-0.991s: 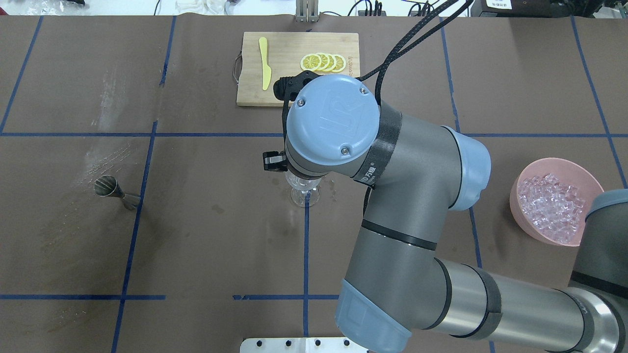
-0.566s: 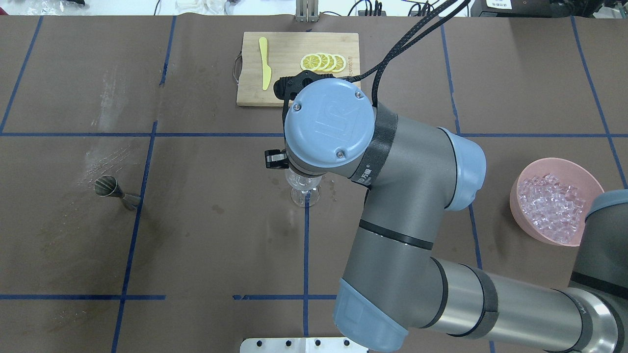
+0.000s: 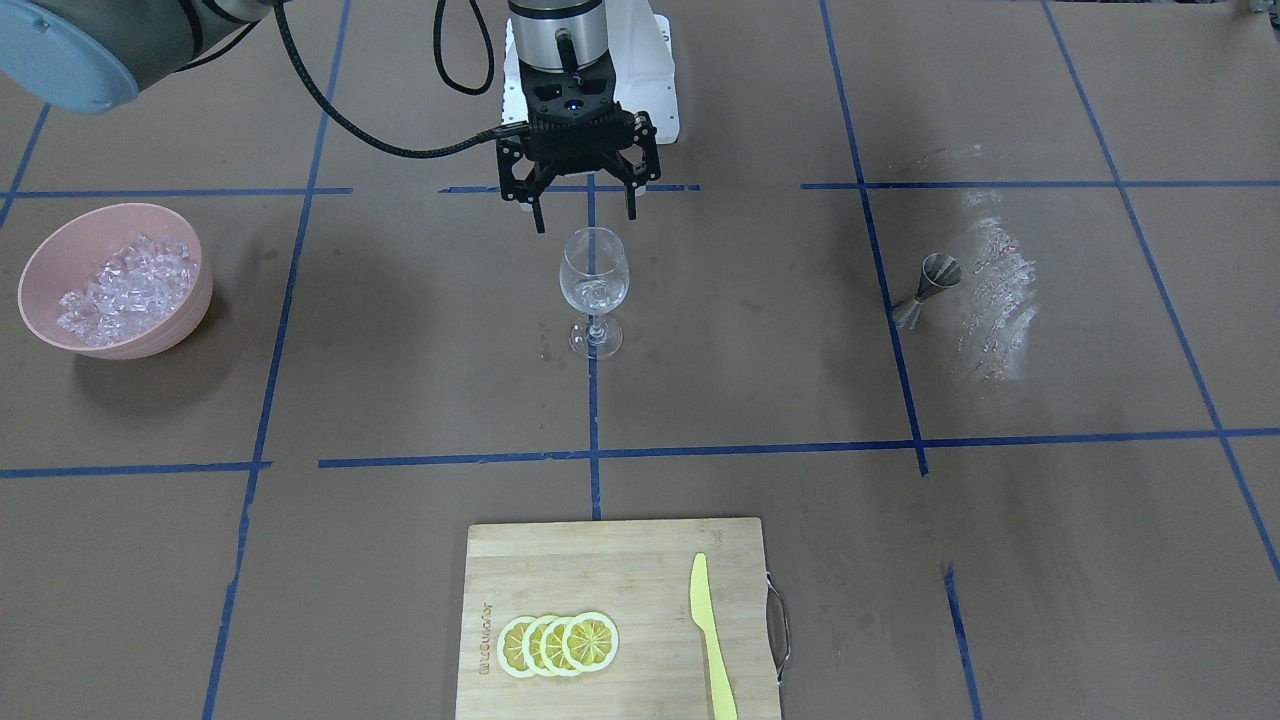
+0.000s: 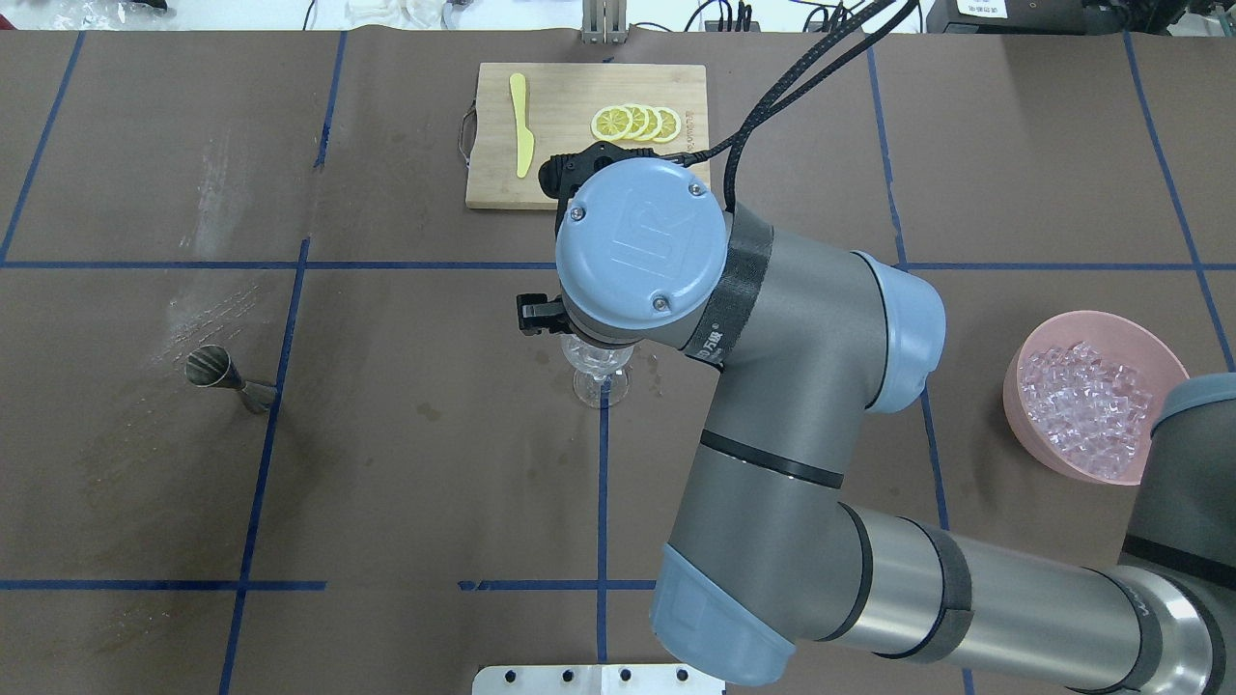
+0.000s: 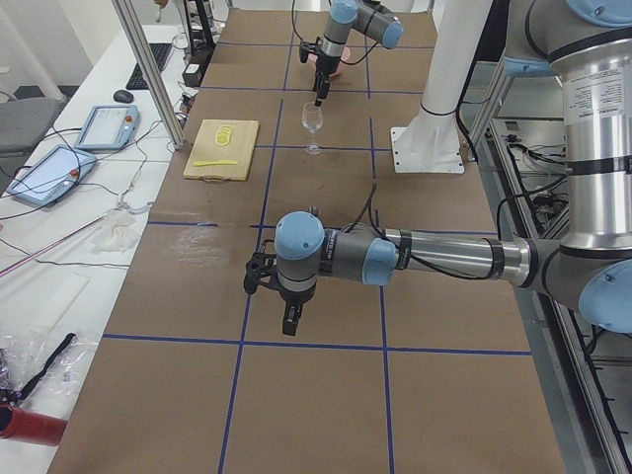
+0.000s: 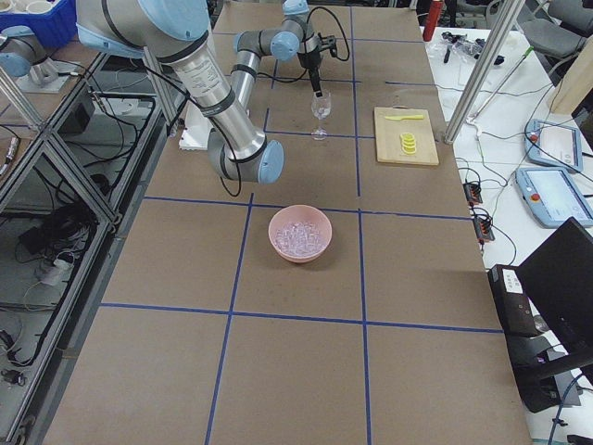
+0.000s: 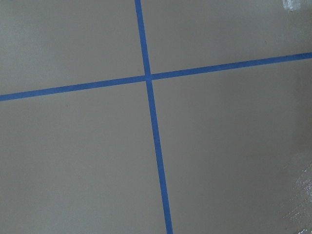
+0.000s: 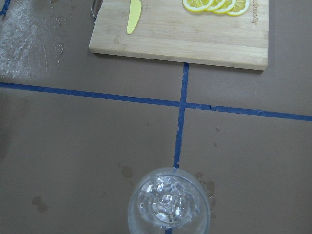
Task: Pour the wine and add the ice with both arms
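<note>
A clear wine glass (image 3: 594,280) stands at the table's middle with a few ice cubes (image 3: 597,294) in its bowl. I cannot make out any wine in it. My right gripper (image 3: 586,222) hangs open and empty just above the rim, on the robot's side of the glass. The right wrist view looks straight down into the glass (image 8: 168,204). In the overhead view the right wrist (image 4: 642,251) hides the gripper and most of the glass (image 4: 599,375). My left gripper (image 5: 288,318) shows only in the exterior left view, low over bare table; it is open.
A pink bowl (image 3: 190,300) heaped with ice (image 3: 120,275) sits on the robot's right side. A metal jigger (image 3: 925,285) lies on its left side. A bamboo cutting board (image 3: 600,570) with lemon slices (image 3: 558,643) and a yellow knife (image 3: 712,630) lies at the far edge.
The right arm's wrist and elbow have shifted slightly towards the robot's left. The glass, bowl and jigger have not moved.
</note>
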